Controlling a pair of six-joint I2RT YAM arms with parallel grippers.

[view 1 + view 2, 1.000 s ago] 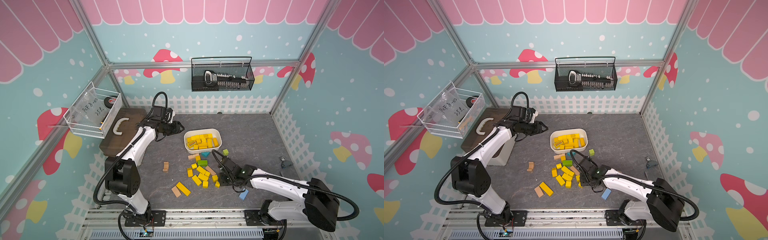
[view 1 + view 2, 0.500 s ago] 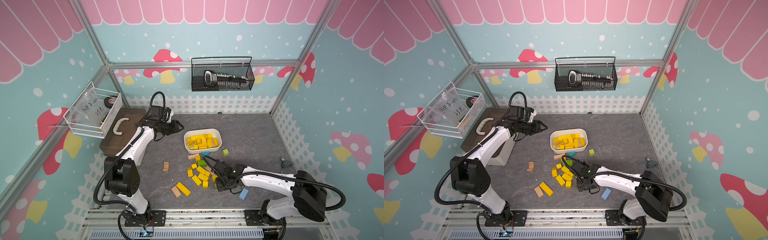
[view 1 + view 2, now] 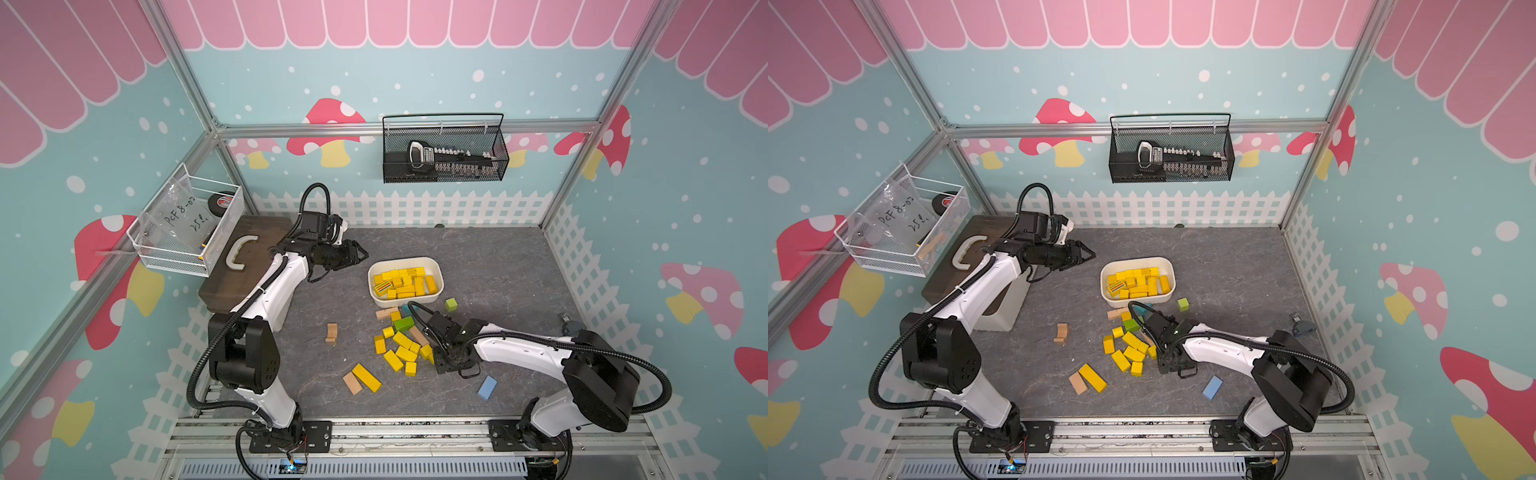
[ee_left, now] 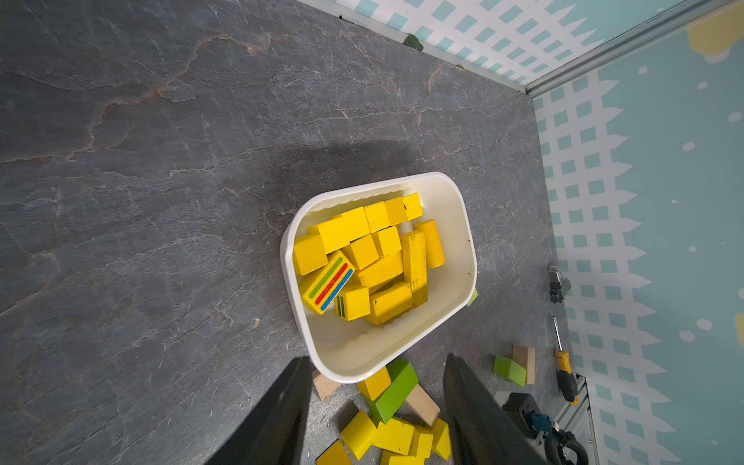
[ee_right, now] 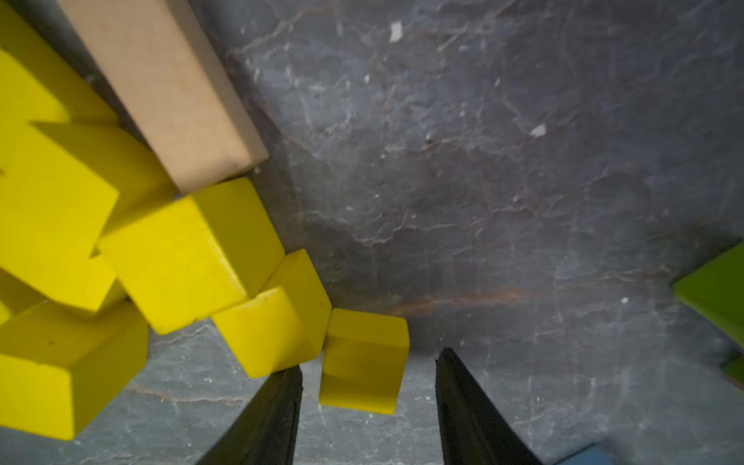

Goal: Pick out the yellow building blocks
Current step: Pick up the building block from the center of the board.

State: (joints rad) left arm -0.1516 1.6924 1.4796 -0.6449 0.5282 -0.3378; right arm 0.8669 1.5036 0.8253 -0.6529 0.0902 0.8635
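Left claw (image 3: 362, 255): left of centre in both top views, hanging above the grey stone-patterned floor (image 3: 478, 270). Black fingers (image 4: 282, 414) spread apart, nothing between them.
Plain tan wooden blocks (image 3: 352, 382): four counted in a top view. One notched arch piece, three flat bricks. Matt and unpainted.
Loose bright yellow wooden blocks (image 3: 403, 349): lower middle of the frame, on the floor. About ten counted. Small cubes, short bricks and one longer yellow bar (image 3: 366, 377) lying against a tan brick. Smooth paint, square edges, several piled against each other.
White rounded plastic tub (image 3: 405, 259): centre of the frame, just above the loose heap. Smooth walls, rounded corners.
Yellow blocks in the tub (image 4: 382, 269): about thirteen counted in the left wrist view, packed too close for a sure count. Cubes, bricks, bars, one rounded piece, some with scuffed paint.
Striped yellow brick (image 4: 328, 282): one, in the tub, with green, red and blue stripes on a face.
Green painted blocks (image 3: 404, 323): three. A brick at the upper edge of the heap, a cube (image 3: 451, 304) lying apart, right of it, and one more beside a tan block at the right.
Right claw (image 5: 368, 362): lower middle in both top views, at the right edge of the heap, tipped down to the floor. Black fingers (image 5: 277, 410) parted either side of one small yellow cube (image 5: 364, 350), a gap on both sides, not clamped.
Light blue flat block (image 3: 487, 387): one, lower right of centre, alone.
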